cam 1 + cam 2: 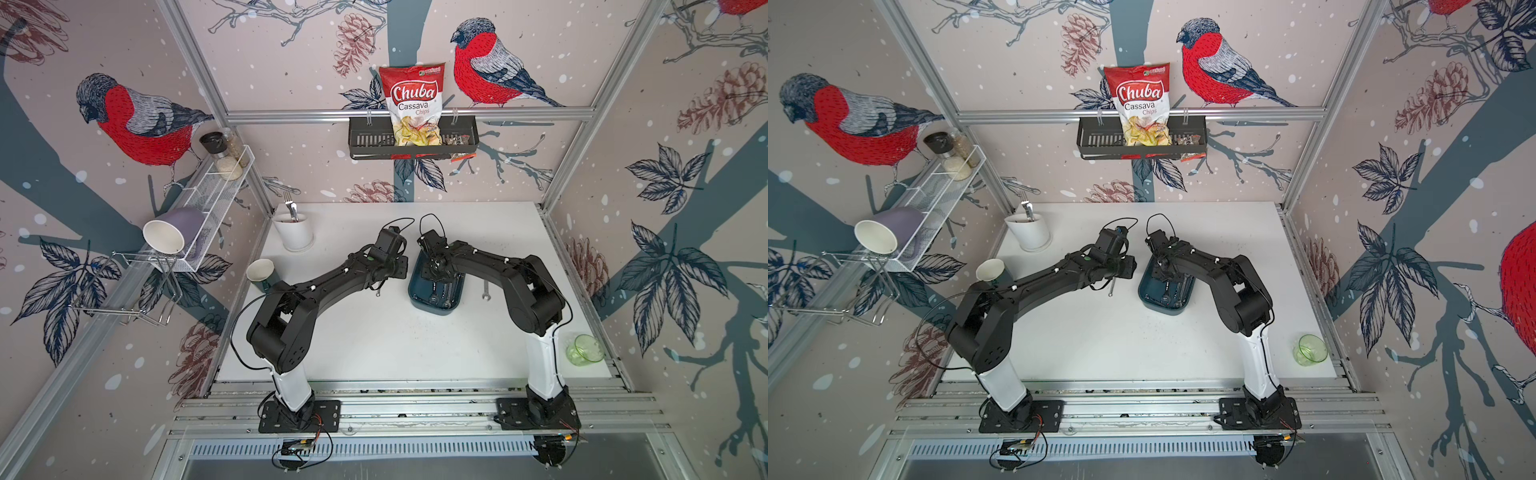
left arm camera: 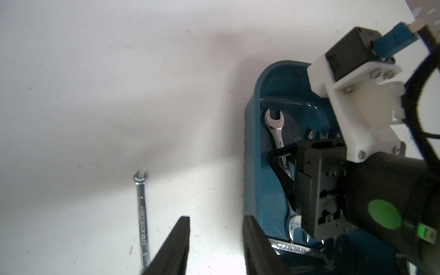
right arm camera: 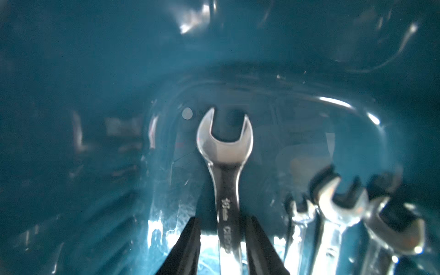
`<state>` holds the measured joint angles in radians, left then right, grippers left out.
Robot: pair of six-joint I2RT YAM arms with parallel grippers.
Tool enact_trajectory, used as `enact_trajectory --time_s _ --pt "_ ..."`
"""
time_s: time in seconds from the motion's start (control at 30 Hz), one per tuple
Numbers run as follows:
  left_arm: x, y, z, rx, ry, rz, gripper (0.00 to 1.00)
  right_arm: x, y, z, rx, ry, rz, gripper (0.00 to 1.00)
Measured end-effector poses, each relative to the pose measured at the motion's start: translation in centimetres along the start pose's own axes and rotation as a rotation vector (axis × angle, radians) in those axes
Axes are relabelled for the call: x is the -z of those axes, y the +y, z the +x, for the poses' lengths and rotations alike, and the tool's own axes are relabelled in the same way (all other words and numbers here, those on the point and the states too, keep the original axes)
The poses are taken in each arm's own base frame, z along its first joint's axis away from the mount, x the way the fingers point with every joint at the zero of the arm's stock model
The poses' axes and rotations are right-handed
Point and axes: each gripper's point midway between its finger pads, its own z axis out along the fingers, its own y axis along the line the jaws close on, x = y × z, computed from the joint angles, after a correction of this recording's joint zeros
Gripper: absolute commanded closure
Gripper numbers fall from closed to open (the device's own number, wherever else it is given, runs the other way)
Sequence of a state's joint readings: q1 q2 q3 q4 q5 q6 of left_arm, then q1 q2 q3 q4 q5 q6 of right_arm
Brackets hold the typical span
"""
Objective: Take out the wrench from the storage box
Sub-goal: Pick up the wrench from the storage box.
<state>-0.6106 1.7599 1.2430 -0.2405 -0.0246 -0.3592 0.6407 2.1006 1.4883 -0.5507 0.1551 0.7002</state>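
The storage box (image 1: 435,306) (image 1: 1163,309), a shallow dark teal tray, lies on the white table between my two arms. My right gripper (image 3: 222,218) reaches down into it. Its jaws stand open on either side of the shaft of a silver wrench (image 3: 225,152) (image 2: 275,121), with a gap still showing on one side. Three more wrenches (image 3: 340,202) lie beside it in the box. My left gripper (image 2: 216,217) hovers open and empty over bare table, just outside the box wall (image 2: 264,185).
A small wrench (image 1: 377,291) (image 2: 142,214) lies on the table left of the box, another (image 1: 485,289) right of it. A white utensil pot (image 1: 296,232) and a teal mug (image 1: 262,274) stand at the left, a green glass (image 1: 584,350) at the front right.
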Motion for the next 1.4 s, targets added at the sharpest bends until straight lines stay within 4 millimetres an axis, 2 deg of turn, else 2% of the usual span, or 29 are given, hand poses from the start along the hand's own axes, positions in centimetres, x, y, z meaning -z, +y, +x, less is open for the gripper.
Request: enact_trajectory --time_s 0.17,0.27,0.47,0.73,0.9,1.07,1.4 --pt "0.1 0.0 0.0 0.000 -0.001 0.000 0.58 0.0 -0.3 0.4 0.034 0.006 0.005 0.70" --pt "0.2 0.0 -0.1 0.000 -0.002 0.000 0.58 0.0 -0.4 0.4 0.050 0.008 0.010 0.79" --pt "0.8 0.0 -0.3 0.001 -0.008 -0.001 0.58 -0.1 -0.2 0.2 0.072 0.008 0.008 0.90" --pt "2.0 0.0 -0.6 0.004 -0.023 -0.005 0.58 0.4 -0.3 0.0 0.086 0.021 -0.011 0.92" --pt "2.4 0.3 -0.8 0.004 -0.032 -0.017 0.58 1.5 -0.7 0.4 0.085 0.052 -0.019 0.92" --pt "2.6 0.4 -0.7 0.004 -0.026 -0.026 0.58 3.6 -0.8 -0.8 0.070 0.023 -0.041 0.93" --pt "2.7 0.6 -0.6 0.003 -0.023 -0.034 0.58 6.3 -1.3 -2.8 0.059 -0.021 -0.058 0.93"
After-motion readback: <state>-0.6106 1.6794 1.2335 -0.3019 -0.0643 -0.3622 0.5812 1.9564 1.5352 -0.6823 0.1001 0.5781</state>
